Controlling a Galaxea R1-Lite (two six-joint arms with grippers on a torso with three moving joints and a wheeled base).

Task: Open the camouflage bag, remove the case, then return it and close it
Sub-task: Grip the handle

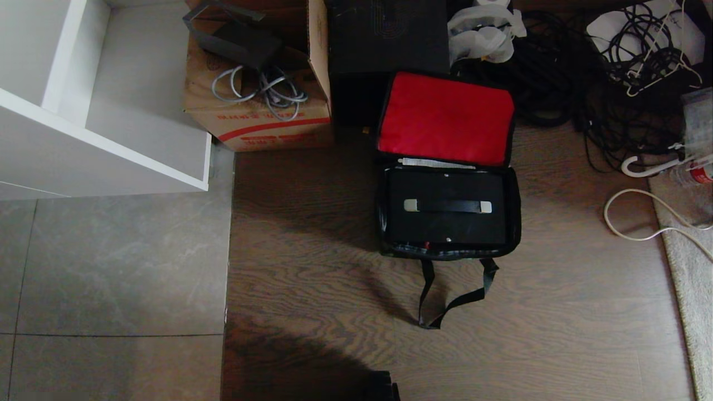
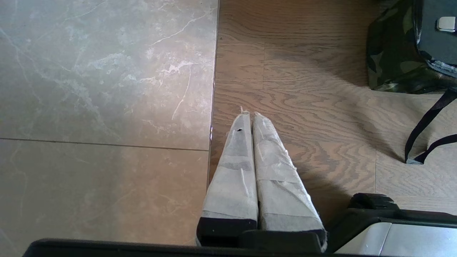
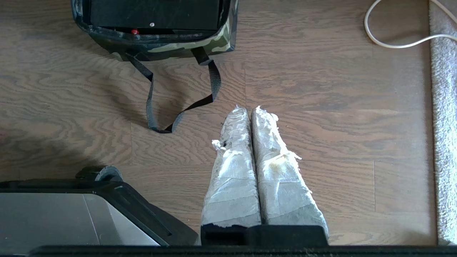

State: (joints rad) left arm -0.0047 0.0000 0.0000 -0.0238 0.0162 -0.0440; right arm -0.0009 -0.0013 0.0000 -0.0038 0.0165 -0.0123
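The camouflage bag (image 1: 515,223) stands on the wooden floor with its lid thrown back, red lining (image 1: 445,117) facing up. Inside sits the black case (image 1: 445,223), its black handle (image 1: 448,206) with silver ends on top. The bag's black strap (image 1: 445,303) trails over the floor toward me. Neither arm shows in the head view. My left gripper (image 2: 249,114) hangs shut over the floor, off to the bag's (image 2: 389,60) left and short of it. My right gripper (image 3: 249,108) is shut too, empty, near the strap (image 3: 178,103) and short of the bag (image 3: 192,44).
A brown cardboard box (image 1: 262,120) with cables and a tall black box (image 1: 387,39) stand behind the bag. A white shelf unit (image 1: 106,106) is at the left, a tangle of black cables (image 1: 613,72) at the back right, a white cord (image 1: 640,217) and rug (image 1: 690,267) at the right.
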